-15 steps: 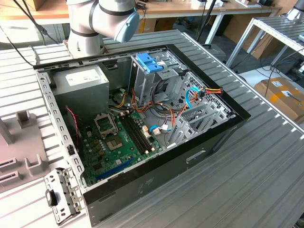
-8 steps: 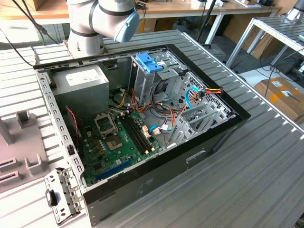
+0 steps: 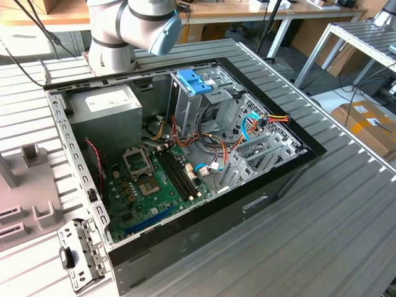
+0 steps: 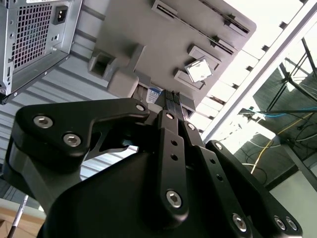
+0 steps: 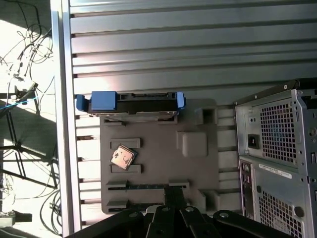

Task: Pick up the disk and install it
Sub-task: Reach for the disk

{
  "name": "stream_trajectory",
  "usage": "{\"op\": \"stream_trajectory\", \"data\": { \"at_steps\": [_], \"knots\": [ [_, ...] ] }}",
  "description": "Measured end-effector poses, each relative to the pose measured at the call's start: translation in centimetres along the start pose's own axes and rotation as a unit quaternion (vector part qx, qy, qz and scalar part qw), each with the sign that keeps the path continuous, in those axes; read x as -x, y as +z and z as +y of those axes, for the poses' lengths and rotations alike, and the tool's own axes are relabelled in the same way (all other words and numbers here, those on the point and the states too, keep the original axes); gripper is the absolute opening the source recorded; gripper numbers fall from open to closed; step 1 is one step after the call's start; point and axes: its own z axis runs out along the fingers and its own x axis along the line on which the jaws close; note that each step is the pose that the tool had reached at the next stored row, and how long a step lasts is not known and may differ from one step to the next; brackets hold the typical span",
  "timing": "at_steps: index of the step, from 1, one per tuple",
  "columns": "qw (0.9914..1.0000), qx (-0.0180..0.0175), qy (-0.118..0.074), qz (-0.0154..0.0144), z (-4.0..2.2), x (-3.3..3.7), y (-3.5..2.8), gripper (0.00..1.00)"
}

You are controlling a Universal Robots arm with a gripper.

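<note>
The black pincer (image 4: 171, 97) is pressed together over the grey plastic tray (image 5: 198, 163); the flat dark disk in its light blue frame (image 5: 131, 101) stands ahead of it, not yet grabbed; grabbing it likely needs the pincer spread.

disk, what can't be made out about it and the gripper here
- disk: edge-on in the first wrist view, so its label is hidden; in the second wrist view the gripper covers most of it.
- gripper: clearly shut.
- arm: cut off by the exterior view's top edge.
</note>
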Motion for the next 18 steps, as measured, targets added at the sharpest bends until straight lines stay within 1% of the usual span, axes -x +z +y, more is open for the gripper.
{"op": "stream_trajectory", "data": {
  "at_steps": [10,18],
  "knots": [
    [1.0,0.0,0.0,0.0,-0.06,-0.7,-0.01,0.11],
    [1.0,0.0,0.0,0.0,-0.09,-1.12,-0.02,0.11]
  ]
}}
